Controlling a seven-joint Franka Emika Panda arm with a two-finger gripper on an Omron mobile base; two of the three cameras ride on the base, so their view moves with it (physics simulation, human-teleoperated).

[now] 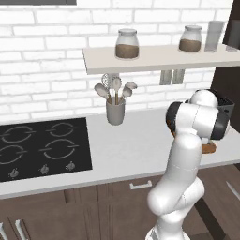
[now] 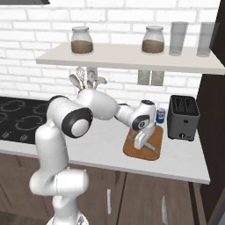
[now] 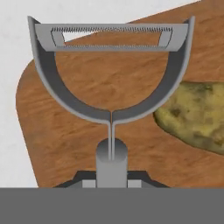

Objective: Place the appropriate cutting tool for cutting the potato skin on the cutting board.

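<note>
Left base view first: the arm (image 1: 187, 154) blocks most of the action, bending off to the right over the pale surface (image 1: 126, 145), and all you get of the board (image 1: 209, 148) is a brown sliver poking out behind its elbow. The hob (image 1: 42, 147) sits at the left, with a utensil pot (image 1: 115, 111) back by the wall. The right base view is way more useful: the arm reaches right and down so the gripper (image 2: 141, 141) hangs right over the board (image 2: 154, 149), which lies on the surface just left of the toaster (image 2: 183, 117), with a blue can (image 2: 161, 115) behind it at the far side. A grey thing runs along the board under the hand, too small there to make out. The hand view settles it: the fingers (image 3: 87, 180) are pinched on the stubby handle of a Y-shaped peeler (image 3: 111, 74), whose blade bar points away from the camera over the board (image 3: 78, 135), and the potato (image 3: 197, 116) lies on the wood just to the right of the peeler's frame. I can't really tell whether the peeler is already touching the wood or hovering a hair above it. So I'd say the task is nearly done: right tool picked, brought to the right spot. What's left is letting go and backing the hand off.
</note>
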